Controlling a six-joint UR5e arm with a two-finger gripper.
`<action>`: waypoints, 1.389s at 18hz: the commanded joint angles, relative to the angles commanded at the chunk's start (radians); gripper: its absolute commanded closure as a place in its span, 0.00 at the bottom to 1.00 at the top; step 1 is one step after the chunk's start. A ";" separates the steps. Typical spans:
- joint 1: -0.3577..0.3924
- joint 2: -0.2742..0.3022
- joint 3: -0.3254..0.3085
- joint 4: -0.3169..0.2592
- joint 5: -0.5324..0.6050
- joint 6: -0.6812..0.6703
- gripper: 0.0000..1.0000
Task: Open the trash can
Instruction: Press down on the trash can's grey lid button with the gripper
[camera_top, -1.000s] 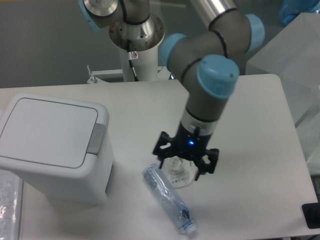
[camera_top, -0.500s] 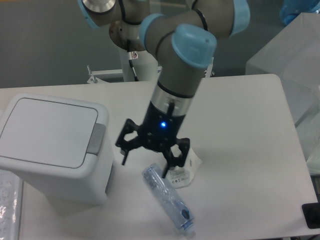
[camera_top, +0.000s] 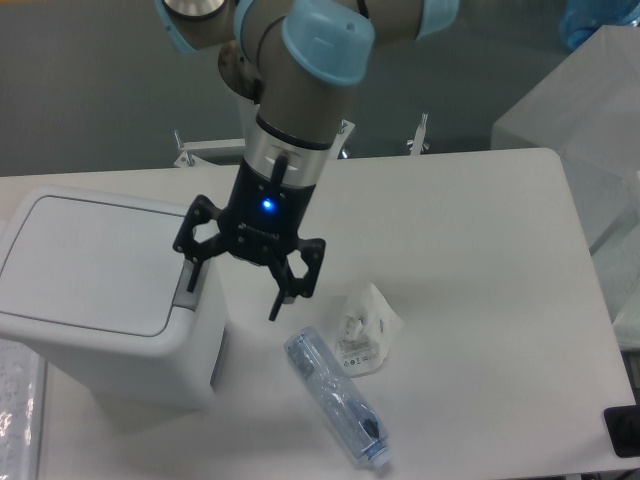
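I read the gripper (camera_top: 232, 303) as spread wide, nothing between its black fingers: one fingertip (camera_top: 189, 287) sits over the grey push-button tab (camera_top: 190, 288) at the right edge of the trash can (camera_top: 110, 295), the other (camera_top: 274, 312) hangs over bare table just right of the bin's wall. I cannot tell whether the left finger touches the tab or only hovers above it. A blue light glows on the gripper body, and the wrist above it rises steeply to a pale blue joint cap (camera_top: 327, 38) at the top of the view. The trash can stands at the left side of the white table (camera_top: 480, 260), its flat rounded-square lid (camera_top: 90, 263) down and closed. To the right of the gripper, apart from it, lies a crumpled clear plastic wrapper (camera_top: 366, 328). Just below that wrapper, a flattened clear plastic bottle (camera_top: 335, 398) lies on its side, running diagonally toward the table's front edge.
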 joint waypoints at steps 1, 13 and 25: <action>-0.002 -0.003 -0.002 0.011 0.002 -0.002 0.00; -0.003 -0.012 -0.014 0.022 0.023 0.000 0.00; 0.021 -0.015 0.093 0.040 0.018 0.002 0.00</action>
